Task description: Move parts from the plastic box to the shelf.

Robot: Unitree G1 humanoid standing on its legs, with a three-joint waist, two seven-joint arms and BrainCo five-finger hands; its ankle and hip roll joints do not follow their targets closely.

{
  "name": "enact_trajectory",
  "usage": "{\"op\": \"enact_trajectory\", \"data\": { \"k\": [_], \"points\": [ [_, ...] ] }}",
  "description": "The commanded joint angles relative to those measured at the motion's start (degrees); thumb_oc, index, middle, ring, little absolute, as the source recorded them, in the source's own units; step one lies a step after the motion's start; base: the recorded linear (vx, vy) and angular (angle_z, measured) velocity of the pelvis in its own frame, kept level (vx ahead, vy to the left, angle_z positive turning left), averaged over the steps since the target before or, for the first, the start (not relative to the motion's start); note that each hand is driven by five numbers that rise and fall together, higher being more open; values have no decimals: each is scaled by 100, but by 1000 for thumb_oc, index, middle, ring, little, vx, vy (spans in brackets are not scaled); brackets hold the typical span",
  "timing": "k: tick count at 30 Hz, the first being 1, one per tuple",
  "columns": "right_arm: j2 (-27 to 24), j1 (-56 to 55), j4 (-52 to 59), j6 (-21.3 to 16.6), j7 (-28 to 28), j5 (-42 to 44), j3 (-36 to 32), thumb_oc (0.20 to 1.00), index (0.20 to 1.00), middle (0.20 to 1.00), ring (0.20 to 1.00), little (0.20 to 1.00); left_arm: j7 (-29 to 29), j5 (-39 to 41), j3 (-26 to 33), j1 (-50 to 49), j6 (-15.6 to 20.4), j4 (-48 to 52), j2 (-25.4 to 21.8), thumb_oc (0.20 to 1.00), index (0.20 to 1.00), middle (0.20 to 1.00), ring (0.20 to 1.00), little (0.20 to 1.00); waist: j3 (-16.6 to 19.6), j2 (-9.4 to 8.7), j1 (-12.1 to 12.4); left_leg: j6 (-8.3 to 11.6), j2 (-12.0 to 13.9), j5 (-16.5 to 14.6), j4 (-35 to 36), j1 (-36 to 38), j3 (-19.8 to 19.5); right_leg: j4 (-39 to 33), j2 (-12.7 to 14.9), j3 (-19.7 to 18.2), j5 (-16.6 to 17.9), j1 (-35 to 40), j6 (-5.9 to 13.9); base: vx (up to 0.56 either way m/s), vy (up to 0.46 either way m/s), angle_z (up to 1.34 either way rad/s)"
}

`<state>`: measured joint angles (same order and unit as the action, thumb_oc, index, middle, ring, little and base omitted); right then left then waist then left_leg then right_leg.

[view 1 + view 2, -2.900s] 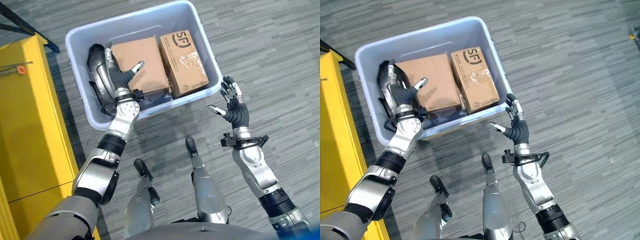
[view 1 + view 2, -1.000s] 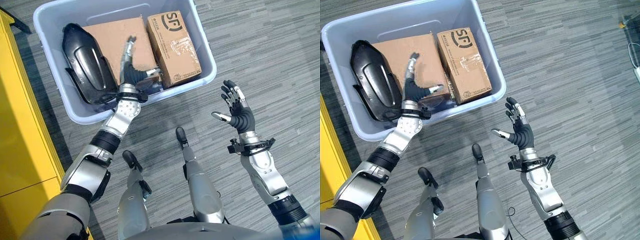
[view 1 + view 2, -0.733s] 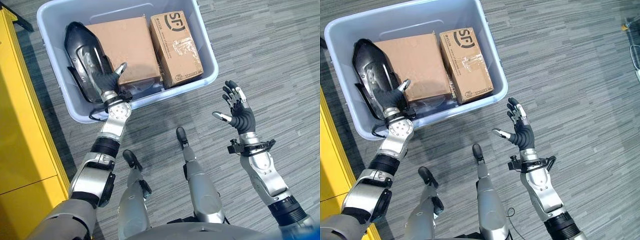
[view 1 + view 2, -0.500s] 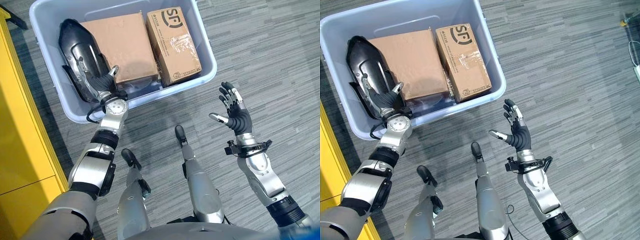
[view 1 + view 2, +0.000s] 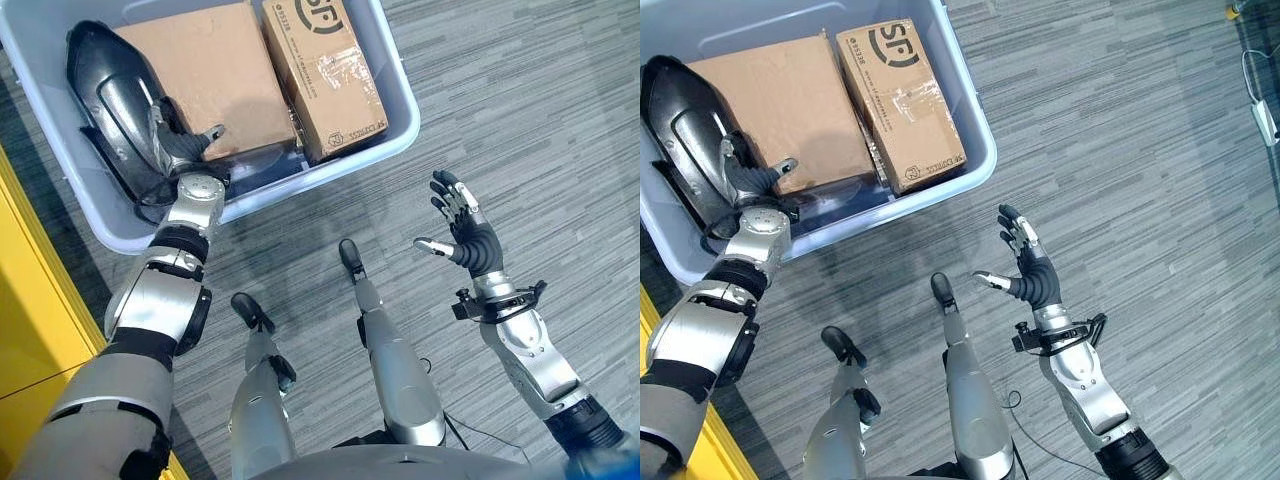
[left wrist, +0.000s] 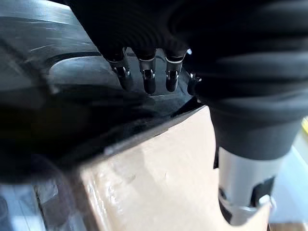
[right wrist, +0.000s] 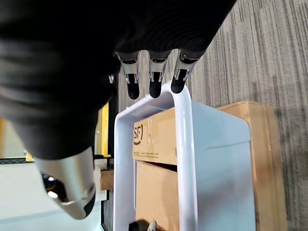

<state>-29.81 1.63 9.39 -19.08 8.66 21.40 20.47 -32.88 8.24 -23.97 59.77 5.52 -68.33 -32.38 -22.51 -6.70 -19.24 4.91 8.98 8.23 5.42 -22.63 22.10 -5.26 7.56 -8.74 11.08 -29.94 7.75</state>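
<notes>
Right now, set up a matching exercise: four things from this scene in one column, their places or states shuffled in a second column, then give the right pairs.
Things:
1. black curved part
2. printed cardboard box
3. right hand
4. left hand

Places or states:
A. open above the grey floor, outside the plastic box
B. in the plastic box at the robot's right end
C. in the plastic box at the robot's left end
D. reaching into the plastic box, resting on the black part beside the plain cardboard box

Pairs: 1-C, 2-B, 3-A, 4-D

Black part (image 5: 115,110) – cartons (image 5: 210,75) – in box (image 5: 400,95)
</notes>
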Motion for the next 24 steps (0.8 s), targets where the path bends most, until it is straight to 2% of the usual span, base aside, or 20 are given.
{"op": "enact_trajectory", "data": {
  "k": [1,3,7,9,12,13,20,24],
  "points": [
    [-126,-34,149,-150,-297,185,-637,1000,1000,1000,1000,1000,487,-1286,-90,466,-41,-54,-280,1000,1000,1000,1000,1000,-135,-45,93,482,447,-333,-52,723,-354,202,602,249,-262,543,516,3,32,0],
    [-140,-164,182,-111,-500,251,-723,1000,1000,1000,1000,1000,798,-1683,-348,438,-84,-48,-215,1000,1000,1000,1000,1000,-111,31,91,471,425,-352,-52,739,-381,229,634,245,-290,554,525,0,0,0],
    [-130,-241,181,-61,-605,303,-808,1000,1000,1000,1000,1000,1048,-2007,-588,393,-57,46,-56,1000,1000,1000,1000,1000,-79,108,109,456,394,-376,-54,757,-404,243,664,250,-318,563,535,0,0,0],
    [-125,-270,193,-18,-725,312,-863,1000,1000,1000,1000,1000,1268,-2435,-854,353,-86,86,63,1000,1000,1000,1000,1000,-47,164,117,441,373,-413,-58,793,-406,248,692,244,-331,593,539,0,0,0],
    [-109,-230,131,-17,-715,299,-898,1000,1000,1000,1000,1000,1162,-2917,-1108,312,-32,412,153,1000,1000,1000,1000,1000,-44,215,152,430,352,-431,-62,821,-425,258,713,259,-342,626,546,-24,-5,1],
    [-117,-184,116,-9,-741,266,-945,1000,1000,1000,1000,1000,1297,-3285,-1335,209,23,594,183,1000,1000,1000,1000,1000,-53,234,168,385,343,-299,-62,791,-380,278,711,234,-241,579,519,-76,-21,3],
    [-137,-109,10,6,-716,190,-978,1000,1000,1000,1000,1000,1334,-3834,-1597,46,64,896,167,1000,1000,1000,1000,1000,-17,308,206,376,339,-340,-50,895,-383,281,732,261,-265,654,530,-11,-3,0],
    [-164,-106,-26,-9,-684,148,-1036,1000,1000,1000,1000,1000,1289,-4136,-1681,-95,143,1465,-59,1000,1000,1000,1000,1000,-2,373,266,370,327,-366,-51,940,-408,278,758,286,-289,706,535,0,0,0]
  ]
}}
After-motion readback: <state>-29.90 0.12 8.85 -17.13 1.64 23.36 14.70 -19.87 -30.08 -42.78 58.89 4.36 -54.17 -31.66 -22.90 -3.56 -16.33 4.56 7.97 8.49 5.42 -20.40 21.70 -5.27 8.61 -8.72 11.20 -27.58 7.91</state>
